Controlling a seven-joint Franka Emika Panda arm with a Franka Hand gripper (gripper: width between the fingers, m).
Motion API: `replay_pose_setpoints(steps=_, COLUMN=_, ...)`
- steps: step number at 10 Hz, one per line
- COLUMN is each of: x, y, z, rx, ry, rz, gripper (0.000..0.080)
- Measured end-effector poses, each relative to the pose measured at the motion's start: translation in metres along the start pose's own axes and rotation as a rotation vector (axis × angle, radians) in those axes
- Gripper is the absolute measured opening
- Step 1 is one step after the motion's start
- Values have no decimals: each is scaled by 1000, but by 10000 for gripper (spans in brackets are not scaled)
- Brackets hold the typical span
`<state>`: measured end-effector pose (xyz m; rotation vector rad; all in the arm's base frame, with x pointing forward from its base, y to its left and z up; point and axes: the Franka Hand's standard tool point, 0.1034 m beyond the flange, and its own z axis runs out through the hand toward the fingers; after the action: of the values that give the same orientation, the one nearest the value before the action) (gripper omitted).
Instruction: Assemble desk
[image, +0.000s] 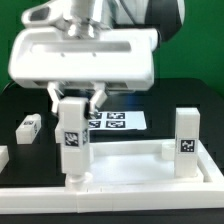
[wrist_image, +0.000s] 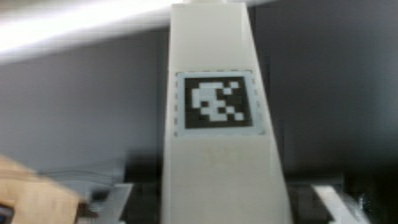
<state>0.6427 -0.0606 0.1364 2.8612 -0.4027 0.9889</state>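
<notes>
One leg post stands on the tabletop (image: 130, 160) in the exterior view: the other leg post (image: 186, 140) at 4 o'clock; the leg post (image: 72, 135) at 8 o'clock is held over its corner, with the gripper (image: 76, 99) fingers straddling its top. Wrist view: the leg post (wrist_image: 217, 110) fills the centre, tag facing the camera, fingers at the bottom left and right edges. Step judged: seating this leg in its corner socket; next calls for a firm grip and a twist, kept plumb.
</notes>
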Motion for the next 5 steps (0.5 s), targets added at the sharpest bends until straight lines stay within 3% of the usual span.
replay_pose_setpoints(steps=5, x=-20, y=-7, z=-11, rx=11, ry=-29, rz=-9, gripper=290)
